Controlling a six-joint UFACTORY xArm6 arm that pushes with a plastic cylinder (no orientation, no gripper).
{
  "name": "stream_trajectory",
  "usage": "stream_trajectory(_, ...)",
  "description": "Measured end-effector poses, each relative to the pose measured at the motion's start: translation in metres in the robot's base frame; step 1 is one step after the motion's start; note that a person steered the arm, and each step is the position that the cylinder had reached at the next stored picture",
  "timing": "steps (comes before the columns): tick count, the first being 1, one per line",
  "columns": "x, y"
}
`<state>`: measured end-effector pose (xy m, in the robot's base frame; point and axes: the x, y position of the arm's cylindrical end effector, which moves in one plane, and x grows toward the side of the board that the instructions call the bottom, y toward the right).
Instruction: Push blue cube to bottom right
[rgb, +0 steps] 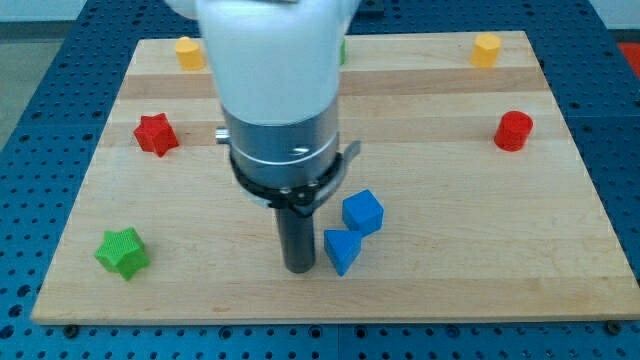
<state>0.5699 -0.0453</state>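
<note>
- Wooden surface (420, 290); my tip (299, 268) just left of blue wedge-like block (341, 250).
- No gripper fitted; nothing held.
- Risk: that block shoved instead of blue cube (363, 211).

Green block (343, 50) mostly hidden behind arm (275, 60).

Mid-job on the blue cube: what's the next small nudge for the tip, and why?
Probably shift my tip toward the view's top first, to get left of the blue cube. Right now it sits beside the other blue block, which lies just below-left of the cube, so pushing rightward from here would likely shove that block instead.
</note>
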Motion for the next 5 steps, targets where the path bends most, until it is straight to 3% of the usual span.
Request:
stream_trajectory(3, -0.035, -0.023)
stream_trajectory(5, -0.047, 0.014)
